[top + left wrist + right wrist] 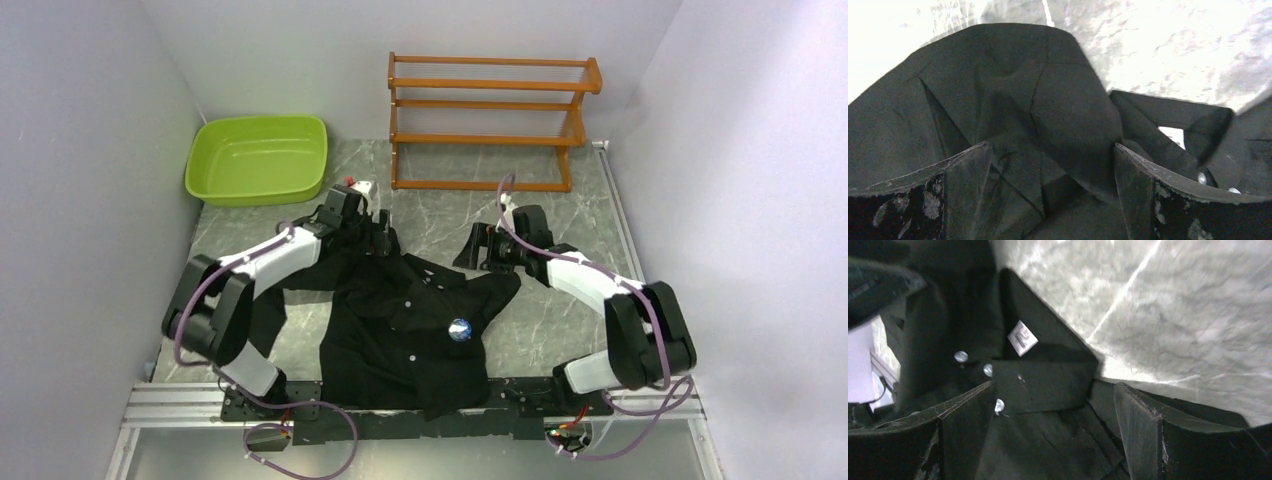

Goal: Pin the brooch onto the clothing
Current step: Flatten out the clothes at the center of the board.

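The clothing [400,330], a black button-up shirt, lies spread on the marble table between the two arms. The brooch [460,329] shows as a small round shiny bluish dot on the shirt's front, right of the button row; it touches neither gripper. My left gripper [383,240] is at the shirt's far left shoulder, open. In the left wrist view its fingers [968,185] stand wide apart over folded black cloth [1048,100]. My right gripper [474,250] is at the far right shoulder, also open. The right wrist view shows the white neck label [1022,338] and small buttons [961,356].
A green plastic basin [258,158] stands at the back left. A wooden shoe rack [490,120] stands at the back centre-right. White walls close in both sides. A metal rail [180,405] runs along the table's near edge under the arm bases.
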`<state>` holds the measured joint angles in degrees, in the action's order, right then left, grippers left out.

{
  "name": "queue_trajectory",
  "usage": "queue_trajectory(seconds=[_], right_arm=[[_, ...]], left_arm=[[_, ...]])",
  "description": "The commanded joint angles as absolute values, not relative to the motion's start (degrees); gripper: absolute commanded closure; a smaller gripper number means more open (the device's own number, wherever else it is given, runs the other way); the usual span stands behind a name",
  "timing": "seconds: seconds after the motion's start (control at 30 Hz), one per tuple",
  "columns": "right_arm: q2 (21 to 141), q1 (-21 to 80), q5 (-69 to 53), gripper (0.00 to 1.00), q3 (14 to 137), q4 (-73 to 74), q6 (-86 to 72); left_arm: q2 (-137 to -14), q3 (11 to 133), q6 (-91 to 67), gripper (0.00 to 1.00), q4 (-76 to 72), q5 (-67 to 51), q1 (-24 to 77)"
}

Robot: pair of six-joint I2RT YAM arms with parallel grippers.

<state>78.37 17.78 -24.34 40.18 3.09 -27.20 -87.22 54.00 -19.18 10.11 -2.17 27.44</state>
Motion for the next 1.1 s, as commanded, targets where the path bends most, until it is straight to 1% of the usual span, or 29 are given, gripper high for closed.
queue_trajectory(seconds=[0.0, 0.1, 0.2, 0.23, 0.27, 0.33, 0.37, 0.43, 0.7, 0.8, 0.83, 0.87, 0.97, 1.07], right_arm=[[84.9, 18.8, -31.2, 0.15, 39.1, 0.3, -24.8], [91.4, 20.9, -32.4, 0.26, 40.1, -2.4, -23.7], [96.1, 23.1, -32.4, 0.42, 41.2, -3.7, -22.7], [97.0, 23.3, -33.1, 0.52, 41.2, -4.6, -22.6], [97.5, 23.5, -33.5, 0.63, 41.0, -5.6, -22.7], [97.8, 23.5, -33.4, 0.94, 41.2, -6.8, -23.2], [97.5, 23.5, -32.7, 1.0, 41.7, -6.9, -23.2], [96.6, 23.5, -31.6, 1.0, 43.5, -6.7, -22.7], [90.7, 23.2, -21.2, 1.0, 55.9, -7.0, -21.1], [87.7, 23.2, -16.2, 1.0, 58.1, -9.9, -20.7], [86.9, 23.3, -14.0, 1.0, 58.5, -11.0, -20.4], [86.3, 23.3, -11.8, 1.0, 58.9, -12.3, -19.9], [87.3, 23.1, -7.1, 1.0, 61.4, -15.6, -18.1], [92.4, 23.0, -3.4, 1.0, 68.1, -14.4, -16.1]], left_arm=[[-94.2, 60.7, -19.4, 0.05, 16.4, -4.9, 24.7], [-98.4, 62.4, -19.1, 0.05, 16.3, -6.0, 22.8], [-101.9, 63.7, -18.4, 0.05, 17.6, -4.9, 21.9], [-103.0, 64.0, -18.1, 0.05, 18.2, -4.5, 21.7], [-103.4, 64.0, -17.9, 0.08, 18.2, -4.0, 21.6], [-103.7, 63.2, -18.1, 0.12, 17.8, -3.2, 21.3], [-103.6, 62.7, -18.3, 0.14, 17.5, -2.9, 20.9], [-103.5, 61.8, -19.1, 0.17, 17.0, -2.6, 20.0], [-106.0, 63.7, -21.0, 0.16, 18.9, -1.9, 14.3], [-106.6, 64.8, -22.1, 0.19, 19.3, -2.2, 11.8], [-106.8, 65.1, -22.3, 0.24, 19.2, -2.1, 10.9], [-107.5, 65.8, -22.4, 0.25, 19.4, -1.9, 10.5], [-109.7, 68.6, -22.9, 0.46, 20.4, -2.0, 8.8], [-110.9, 70.8, -23.4, 0.61, 20.5, -0.3, 8.4]])
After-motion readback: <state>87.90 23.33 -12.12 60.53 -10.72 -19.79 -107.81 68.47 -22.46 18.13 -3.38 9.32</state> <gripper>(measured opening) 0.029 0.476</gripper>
